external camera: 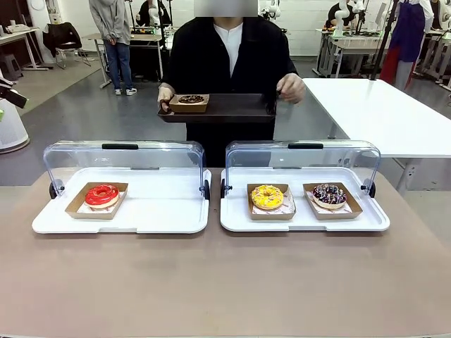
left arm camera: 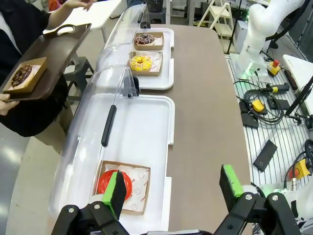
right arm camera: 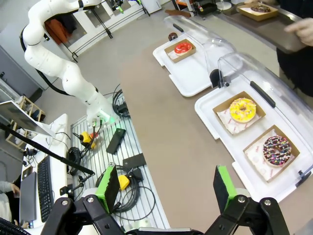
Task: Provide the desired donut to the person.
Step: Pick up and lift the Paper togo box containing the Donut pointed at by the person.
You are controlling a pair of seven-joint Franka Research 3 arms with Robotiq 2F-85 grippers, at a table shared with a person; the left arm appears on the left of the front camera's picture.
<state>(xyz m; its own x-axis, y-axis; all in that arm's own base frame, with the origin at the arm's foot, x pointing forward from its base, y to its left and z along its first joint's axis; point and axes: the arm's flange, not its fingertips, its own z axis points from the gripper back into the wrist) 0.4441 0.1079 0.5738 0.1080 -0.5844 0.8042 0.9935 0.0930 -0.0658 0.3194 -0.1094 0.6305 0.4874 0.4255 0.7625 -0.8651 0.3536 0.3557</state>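
Risk: wrong pick, unclear which wanted among red donut [external camera: 102,194], yellow donut [external camera: 267,196], sprinkled donut [external camera: 329,195], all in white trays [external camera: 169,211] on counter [external camera: 225,282]. Risk: clipping raised clear lid [external camera: 84,158], or squashing icing instead of gripping cardboard holder [external camera: 76,205]. Left end effector [left arm camera: 173,187] spread apart, empty, poised high near red donut; right end effector [right arm camera: 166,188] spread apart, empty, high, back from trays

Off to the right there's a big white rectangular table [external camera: 380,113] on the grey floor, and someone in a grey hoodie and blue jeans [external camera: 113,35] stands way back. Elsewhere, a tangle of black cables [left arm camera: 264,95] lies near a small yellow box with a red button [left arm camera: 272,67], and there's a black keyboard [right arm camera: 44,181].
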